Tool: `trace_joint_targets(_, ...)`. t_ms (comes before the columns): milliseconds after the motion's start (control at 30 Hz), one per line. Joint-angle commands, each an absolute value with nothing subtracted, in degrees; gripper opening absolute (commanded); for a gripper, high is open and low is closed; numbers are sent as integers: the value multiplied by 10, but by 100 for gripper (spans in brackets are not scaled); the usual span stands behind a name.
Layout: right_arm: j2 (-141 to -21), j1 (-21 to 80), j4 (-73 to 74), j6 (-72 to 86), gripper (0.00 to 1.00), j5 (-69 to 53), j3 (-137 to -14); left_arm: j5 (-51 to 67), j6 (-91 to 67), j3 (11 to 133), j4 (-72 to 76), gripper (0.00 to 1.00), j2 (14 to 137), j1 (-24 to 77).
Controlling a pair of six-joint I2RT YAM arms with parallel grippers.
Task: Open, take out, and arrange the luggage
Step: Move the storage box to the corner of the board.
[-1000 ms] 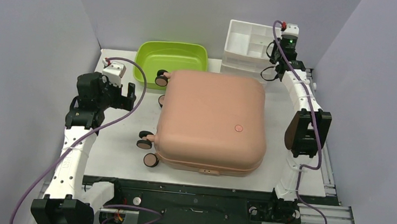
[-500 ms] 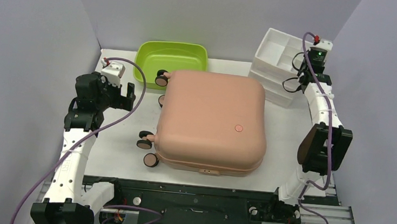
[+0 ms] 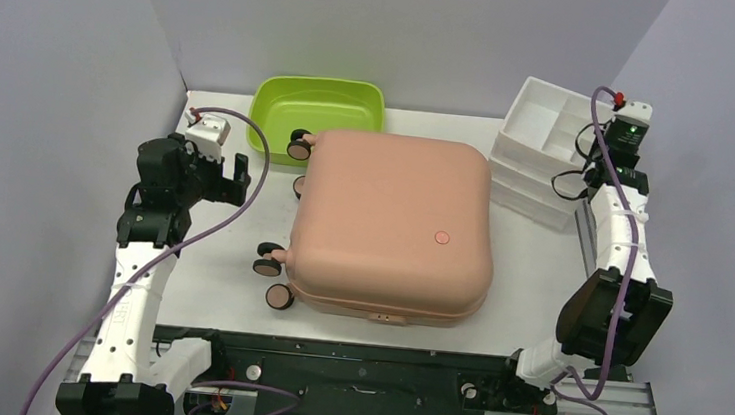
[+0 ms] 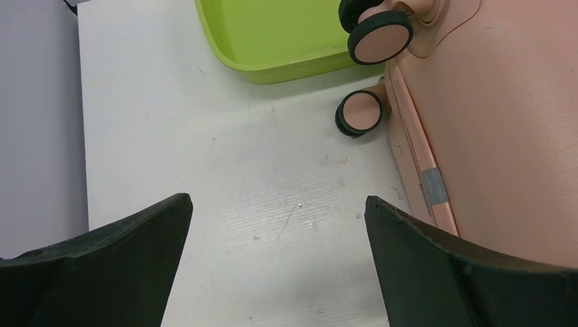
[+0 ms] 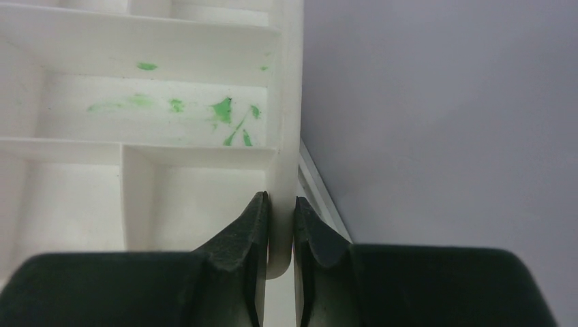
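White tabletop (image 3: 218, 265), luggage (image 3: 392, 220) in place, organizer (image 3: 544, 148) farther right than before, wall pinched in right jaws; left jaws spread.

The salmon-pink rounded hard-shell suitcase (image 3: 392, 225) is uniform in colour and unpatterned. Its small round logo (image 3: 442, 238) is a slightly deeper pink. The caster wheels (image 4: 379, 35) have pink faces and black tyres. A grey rectangular patch (image 4: 433, 186) interrupts the pink seam band. The lime-green rectangular plastic tub (image 3: 318, 104) is plain. The white compartmented plastic drawer organizer (image 3: 531, 187) carries green smears (image 5: 225, 112) on one compartment floor. The table surface (image 3: 218, 265) is white. The left arm (image 3: 132, 292) and right arm (image 3: 622, 240) are white with black joints. Their cables (image 3: 267, 159) are purple.
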State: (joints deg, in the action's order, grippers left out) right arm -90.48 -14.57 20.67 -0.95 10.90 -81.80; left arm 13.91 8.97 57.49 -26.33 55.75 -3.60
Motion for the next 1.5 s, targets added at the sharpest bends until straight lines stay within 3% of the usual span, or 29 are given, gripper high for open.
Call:
trace_joint_targets(0, -866, -183, 207, -98, 0, 87, -793, 154, 81, 588, -245, 96, 541, -41)
trace_joint_targets(467, -859, -301, 233, -255, 0, -120, -787, 162, 77, 594, -254, 96, 534, -40)
trace_joint_targets(867, -913, -336, 223, -301, 0, -131, -854, 166, 76, 596, -259, 96, 529, -40)
trace_joint_targets(1000, -929, -336, 229, -307, 14, -116, -880, 166, 76, 597, -259, 96, 530, -40)
trace_joint_targets(1167, -925, -336, 256, -298, 52, -116, -892, 164, 76, 597, -259, 96, 529, -41)
trace_joint_targets(1233, -907, -335, 267, -285, 60, -124, -890, 164, 76, 598, -260, 96, 530, -41)
trace_joint_targets(1467, -808, -305, 279, -213, 63, -158, -861, 164, 76, 600, -261, 96, 535, -41)
